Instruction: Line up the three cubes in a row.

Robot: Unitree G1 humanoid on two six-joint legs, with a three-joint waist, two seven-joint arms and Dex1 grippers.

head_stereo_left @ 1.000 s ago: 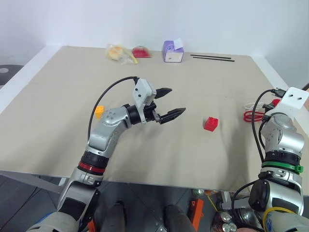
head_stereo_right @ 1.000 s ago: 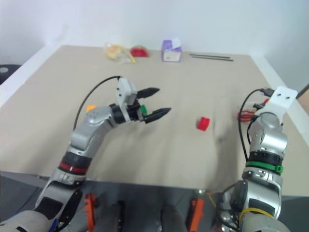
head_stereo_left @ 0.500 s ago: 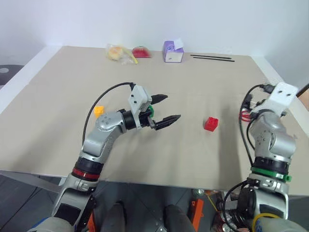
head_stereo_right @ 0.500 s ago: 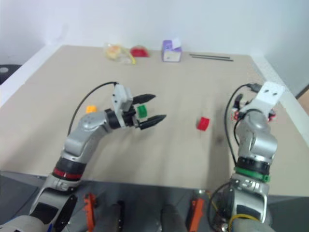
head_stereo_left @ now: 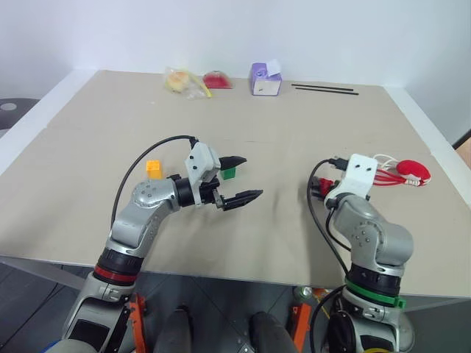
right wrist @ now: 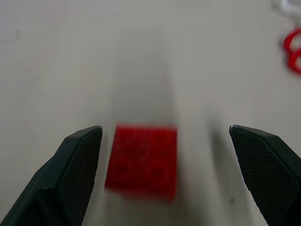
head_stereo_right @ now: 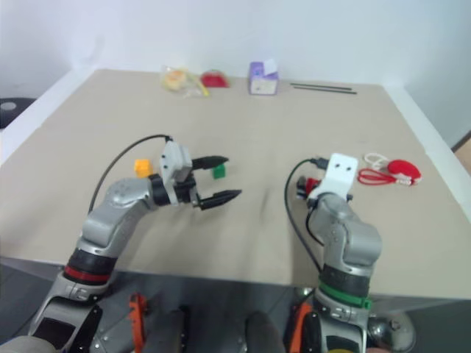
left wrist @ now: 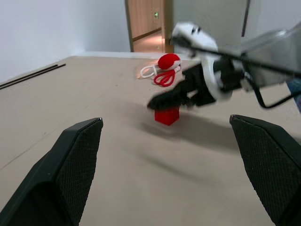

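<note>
Where the right arm's white wrist housing crosses the lower right of the head views, it covers part of the small red studded plastic cube [right wrist: 142, 160]; from the head a good part of it still shows at the housing's left edge. The right wrist view catches the cube blurred, its studs barely readable, lying on the beige matte tabletop [head_stereo_left: 294, 132] between the two black textured fingers [right wrist: 77, 165] and touching neither. The right gripper [left wrist: 176, 99] is spread wide; the left wrist view shows its dark fingers smeared, low over the red cube, contact not readable.

The left gripper [head_stereo_left: 237, 179], left of centre, points toward the frame's right, its black tapered fingers splayed apart and empty. Its upper finger partly overlaps the small green plastic cube [head_stereo_left: 229, 173], which sits on the table just behind it; studs too small to make out. The small yellow-orange plastic cube [head_stereo_left: 154, 168] lies further left, beside the arm's looping black cable.

At right centre lies a red rounded pouch [head_stereo_left: 409, 172] with a white cord. Along the far edge, top centre: a purple-and-white box [head_stereo_left: 264, 79], a crinkled clear bag [head_stereo_left: 179, 79] with yellowish contents, a red item [head_stereo_left: 215, 79] too small to identify, and two thin black rods [head_stereo_left: 324, 89].
</note>
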